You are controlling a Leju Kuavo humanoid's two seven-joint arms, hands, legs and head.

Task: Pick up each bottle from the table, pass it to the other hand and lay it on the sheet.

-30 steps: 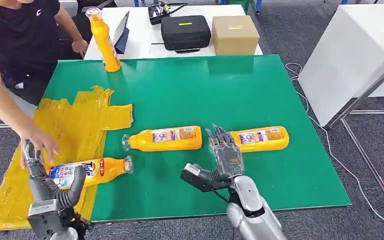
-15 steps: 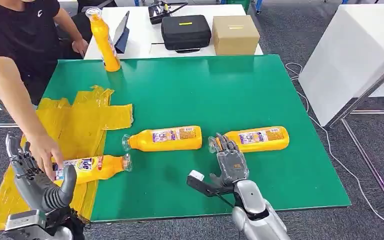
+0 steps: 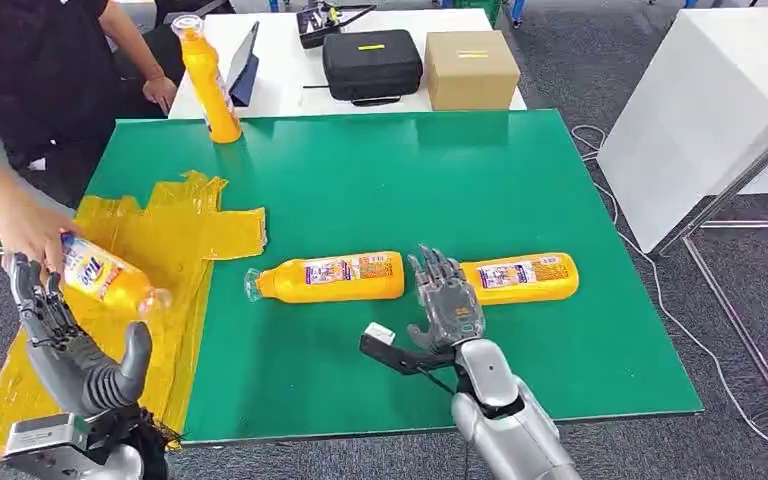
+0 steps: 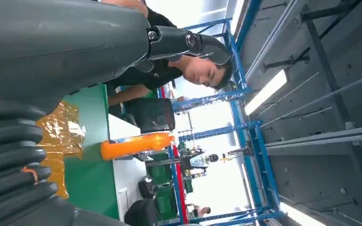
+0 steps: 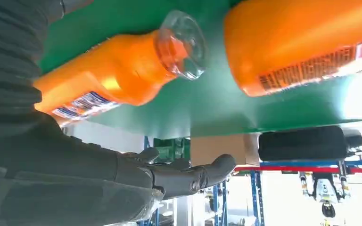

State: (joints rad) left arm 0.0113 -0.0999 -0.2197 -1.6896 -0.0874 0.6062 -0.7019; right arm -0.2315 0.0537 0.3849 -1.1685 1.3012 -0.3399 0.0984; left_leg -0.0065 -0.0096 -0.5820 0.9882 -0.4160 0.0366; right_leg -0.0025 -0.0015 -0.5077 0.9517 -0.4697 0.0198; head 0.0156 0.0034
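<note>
Two orange bottles lie on the green table point(image 3: 380, 180): a middle bottle point(image 3: 330, 277) point(image 5: 306, 42) and a right bottle point(image 3: 520, 278) point(image 5: 118, 70) with a clear cap. My right hand point(image 3: 445, 305) is open, its fingers point(image 5: 188, 176) spread just beside the right bottle's cap end, between the two bottles. My left hand point(image 3: 65, 340) is open and raised over the near left corner of the yellow sheet point(image 3: 160, 240) point(image 4: 63, 136). A person's hand point(image 3: 25, 228) holds a third bottle point(image 3: 100, 275) in the air just above my left hand. A fourth bottle point(image 3: 208, 78) point(image 4: 136, 143) stands upright at the far left.
A white table behind carries a black case point(image 3: 371, 62), a cardboard box point(image 3: 470, 68) and a tablet point(image 3: 243, 65). Another white table point(image 3: 700, 120) stands to the right. The person stands at the far left edge.
The person has lifted the labelled bottle off the sheet, up and to the left. My left hand stays spread below. My right hand shifted slightly towards the right bottle's cap.
</note>
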